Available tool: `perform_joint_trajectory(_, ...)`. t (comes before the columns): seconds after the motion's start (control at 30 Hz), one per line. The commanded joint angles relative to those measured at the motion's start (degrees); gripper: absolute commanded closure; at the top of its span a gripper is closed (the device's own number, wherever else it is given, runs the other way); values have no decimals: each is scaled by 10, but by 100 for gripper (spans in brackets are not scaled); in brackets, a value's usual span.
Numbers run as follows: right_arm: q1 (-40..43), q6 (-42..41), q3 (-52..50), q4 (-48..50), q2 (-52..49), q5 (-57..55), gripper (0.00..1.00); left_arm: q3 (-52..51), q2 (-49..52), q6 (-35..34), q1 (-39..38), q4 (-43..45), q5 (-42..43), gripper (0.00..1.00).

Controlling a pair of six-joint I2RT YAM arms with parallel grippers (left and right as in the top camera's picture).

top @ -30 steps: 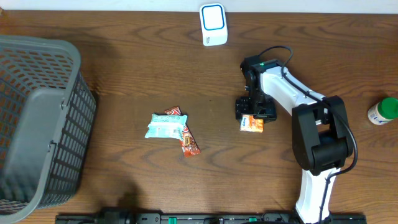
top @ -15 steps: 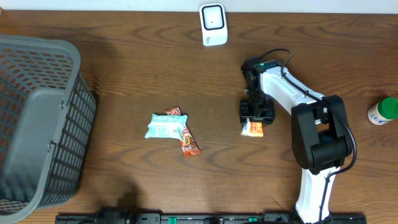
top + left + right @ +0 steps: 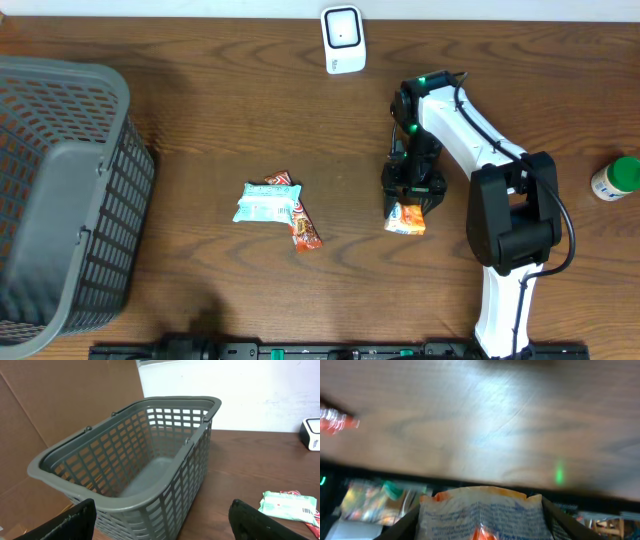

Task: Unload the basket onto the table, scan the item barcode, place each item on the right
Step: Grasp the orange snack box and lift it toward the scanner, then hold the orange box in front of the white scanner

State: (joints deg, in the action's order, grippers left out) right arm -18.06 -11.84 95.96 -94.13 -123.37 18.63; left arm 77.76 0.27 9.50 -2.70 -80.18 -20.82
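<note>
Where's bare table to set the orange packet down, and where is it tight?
Free: the wide strip between basket and teal packet; the stretch from scanner down to that packet. Tight: around the right tool gripping the orange packet; narrow gap between right arm and bottle.

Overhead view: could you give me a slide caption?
Right gripper grips an orange packet, with the white scanner farther back.

Overhead looks straight down on my whole tabletop [image 3: 200, 120]. My left wrist camera faces the basket [image 3: 197, 467], low and near, sharing it and the teal packet [image 3: 286, 505] with overhead. My right wrist camera crowds the orange packet [image 3: 480, 512].
</note>
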Motion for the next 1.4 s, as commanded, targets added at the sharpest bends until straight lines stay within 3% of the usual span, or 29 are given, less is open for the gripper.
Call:
perform_joint_trajectory(0.0, 4, 54, 10, -24, -2, 75, 41, 1, -1, 10, -2, 1, 7, 15)
perform_joint_trajectory(0.43, 4, 59, 10, -34, -2, 115, 38, 1, -1, 10, -2, 0, 7, 15)
perform_joint_trajectory(0.7, 4, 59, 10, -28, -2, 115, 42, 1, -1, 10, -2, 1, 7, 15)
perform_joint_trajectory(1.0, 5, -6, 46, 111, -2, 117, 46, 1, -1, 10, -2, 1, 7, 15)
perform_joint_trajectory(1.23, 5, -35, 173, 202, -2, 116, 46, 1, -1, 9, -2, 0, 7, 15)
perform_joint_trajectory(1.37, 5, -43, 241, 304, -2, 97, 48, 1, -1, 9, -2, 0, 7, 15)
